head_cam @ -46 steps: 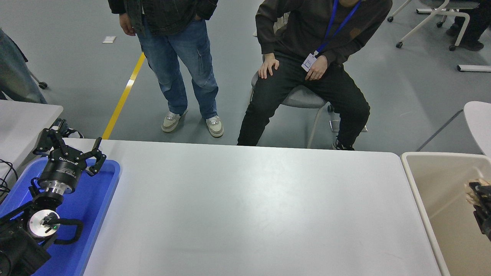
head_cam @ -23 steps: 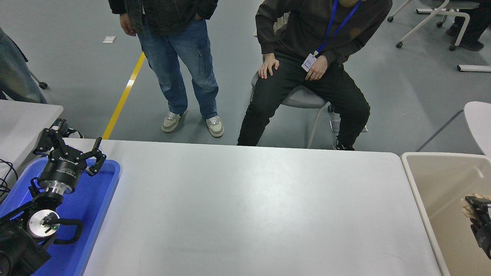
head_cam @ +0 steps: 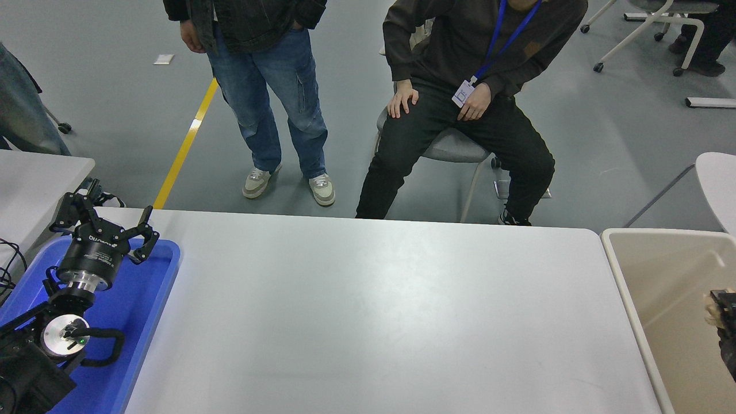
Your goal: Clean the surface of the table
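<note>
The table surface (head_cam: 368,310) is a wide white-grey top with nothing lying on it. My right gripper (head_cam: 725,313) shows only partly at the right edge, over the beige bin (head_cam: 650,270). It is shut on a small crumpled tan piece (head_cam: 713,314). My left gripper (head_cam: 103,223) is parked at the lower left above the blue tray (head_cam: 144,299), its fingers spread open and empty.
The beige bin stands against the table's right end. A smaller white table (head_cam: 34,178) is at the left, another white top (head_cam: 719,178) at the right. One person stands and one sits on a chair (head_cam: 454,149) just past the far edge.
My right gripper, with the tan piece, has moved down and to the right over the bin, further out of view. The left arm has not moved.
</note>
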Robot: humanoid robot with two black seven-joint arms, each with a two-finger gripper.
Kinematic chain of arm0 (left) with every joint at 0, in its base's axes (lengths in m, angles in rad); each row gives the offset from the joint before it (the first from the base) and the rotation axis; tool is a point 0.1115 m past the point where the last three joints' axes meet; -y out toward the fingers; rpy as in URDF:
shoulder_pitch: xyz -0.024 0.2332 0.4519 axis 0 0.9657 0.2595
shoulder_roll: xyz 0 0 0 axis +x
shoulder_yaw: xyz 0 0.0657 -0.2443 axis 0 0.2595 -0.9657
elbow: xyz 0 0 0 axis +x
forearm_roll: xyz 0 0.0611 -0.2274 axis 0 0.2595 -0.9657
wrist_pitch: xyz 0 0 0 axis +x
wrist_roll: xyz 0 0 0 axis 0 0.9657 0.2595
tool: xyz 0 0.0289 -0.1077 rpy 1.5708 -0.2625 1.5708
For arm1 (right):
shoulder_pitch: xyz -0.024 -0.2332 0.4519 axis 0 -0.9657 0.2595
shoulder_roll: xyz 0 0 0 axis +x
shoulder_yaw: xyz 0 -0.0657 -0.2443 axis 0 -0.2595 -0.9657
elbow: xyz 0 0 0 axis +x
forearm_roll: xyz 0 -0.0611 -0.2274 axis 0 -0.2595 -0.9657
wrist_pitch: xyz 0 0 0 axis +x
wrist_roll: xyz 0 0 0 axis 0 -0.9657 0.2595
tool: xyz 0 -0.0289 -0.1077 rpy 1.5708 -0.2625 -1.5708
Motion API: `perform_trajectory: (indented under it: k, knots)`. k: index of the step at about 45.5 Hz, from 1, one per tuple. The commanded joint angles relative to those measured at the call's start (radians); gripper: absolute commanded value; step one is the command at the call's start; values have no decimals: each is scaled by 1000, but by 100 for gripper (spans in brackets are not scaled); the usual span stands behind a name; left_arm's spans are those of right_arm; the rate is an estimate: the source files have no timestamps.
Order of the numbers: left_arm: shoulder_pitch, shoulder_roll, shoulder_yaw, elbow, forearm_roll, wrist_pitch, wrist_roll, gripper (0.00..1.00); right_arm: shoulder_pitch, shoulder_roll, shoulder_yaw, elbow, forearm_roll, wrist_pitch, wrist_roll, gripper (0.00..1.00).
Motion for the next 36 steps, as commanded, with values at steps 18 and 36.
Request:
perform_trajectory:
  k: [18,36]
  knots:
    - [0,0,0,0,0,0,0,100,16,1,1,0,0,-11,0,98]
    - [0,0,0,0,0,0,0,100,36,3,126,12,96,52,-2,98]
